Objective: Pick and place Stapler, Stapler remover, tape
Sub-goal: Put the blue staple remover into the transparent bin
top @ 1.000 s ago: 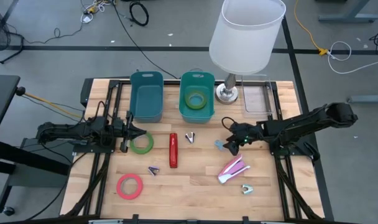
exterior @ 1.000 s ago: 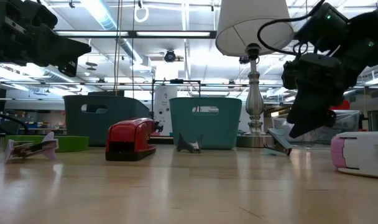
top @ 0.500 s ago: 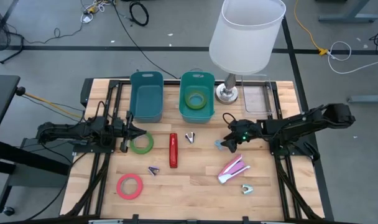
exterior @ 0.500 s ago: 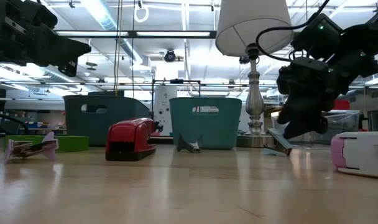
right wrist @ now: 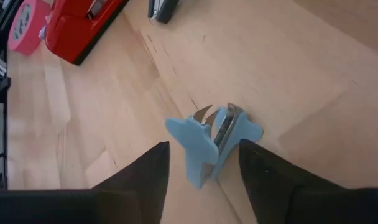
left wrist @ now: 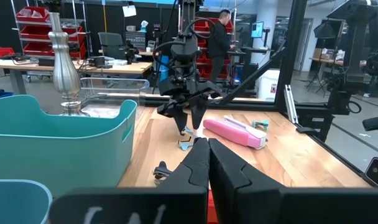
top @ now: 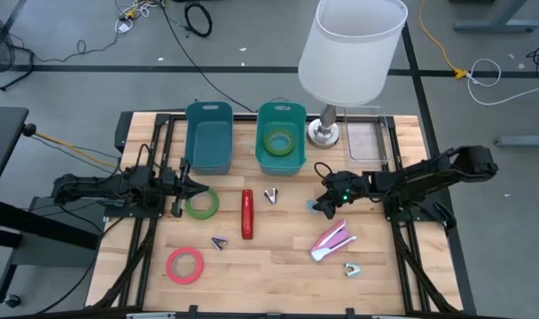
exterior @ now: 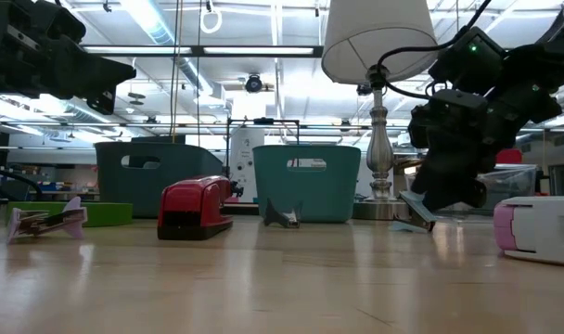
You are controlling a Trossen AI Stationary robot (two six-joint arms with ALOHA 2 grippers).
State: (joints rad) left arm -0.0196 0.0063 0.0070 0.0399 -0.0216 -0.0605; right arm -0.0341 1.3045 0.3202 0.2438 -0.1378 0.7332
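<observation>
A light blue staple remover [right wrist: 215, 138] lies flat on the wooden table [top: 278, 257], right of centre [top: 315, 207]. My right gripper [right wrist: 204, 148] is open and low over it, one finger on each side and a gap on both. In the low view the right gripper [exterior: 442, 197] hangs just above the remover [exterior: 414, 215]. My left gripper [top: 183, 186] waits shut at the table's left, beside a green tape roll [top: 201, 203]. A red stapler [top: 246, 213] and a pink stapler [top: 331, 239] lie on the table.
Two teal bins [top: 208, 137] [top: 280, 159] stand at the far side; the right one holds a green tape roll [top: 279, 140]. Lamp [top: 349, 49] and clear tray [top: 367, 140] sit far right. A pink tape roll [top: 185, 265] and other staple removers [top: 271, 194] [top: 219, 242] [top: 351, 269] lie around.
My right gripper has moved a little toward the table's left and sunk lower, closing in on the blue staple remover. The remover has stayed where it was, and the left arm has kept still.
</observation>
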